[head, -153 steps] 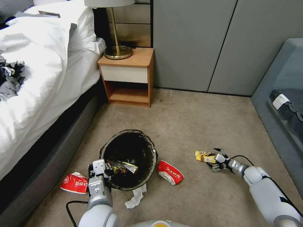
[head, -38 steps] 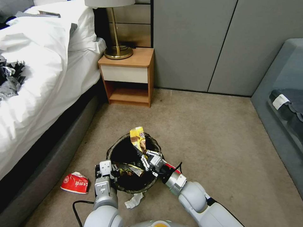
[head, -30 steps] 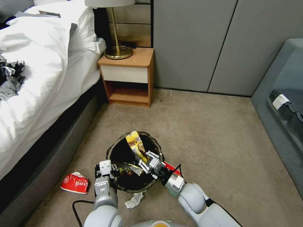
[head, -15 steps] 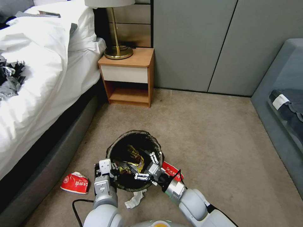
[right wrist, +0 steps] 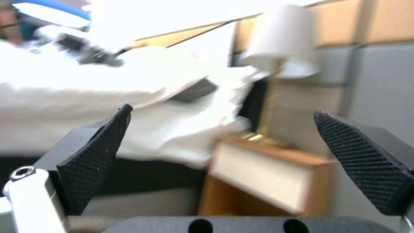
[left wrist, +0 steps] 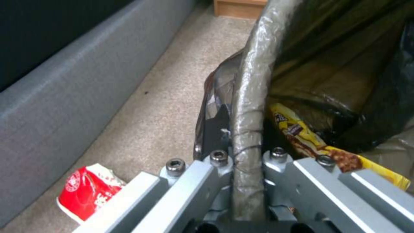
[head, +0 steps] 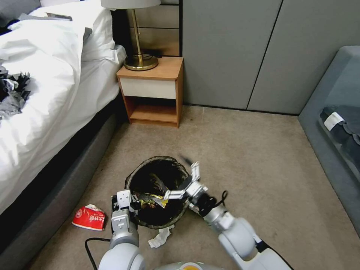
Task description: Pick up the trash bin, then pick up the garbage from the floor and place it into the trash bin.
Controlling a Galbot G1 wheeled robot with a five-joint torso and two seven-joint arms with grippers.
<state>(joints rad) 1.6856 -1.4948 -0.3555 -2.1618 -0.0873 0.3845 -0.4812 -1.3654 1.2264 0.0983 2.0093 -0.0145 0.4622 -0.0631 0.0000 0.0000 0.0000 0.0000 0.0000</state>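
While L gripper clamps near rim of bin on floor, R gripper hovers at bin's right rim, fingers apart, empty; yellow wrapper inside bin.

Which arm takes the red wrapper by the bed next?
Right, probably. The right gripper is open and empty over the trash bin; the left gripper is clamped on its rim, nearer the red wrapper.

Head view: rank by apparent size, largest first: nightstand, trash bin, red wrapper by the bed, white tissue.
1. nightstand
2. trash bin, though it sits nearer the camera, so the gap is unsure
3. red wrapper
4. white tissue, close to the wrapper and partly hidden under the bin
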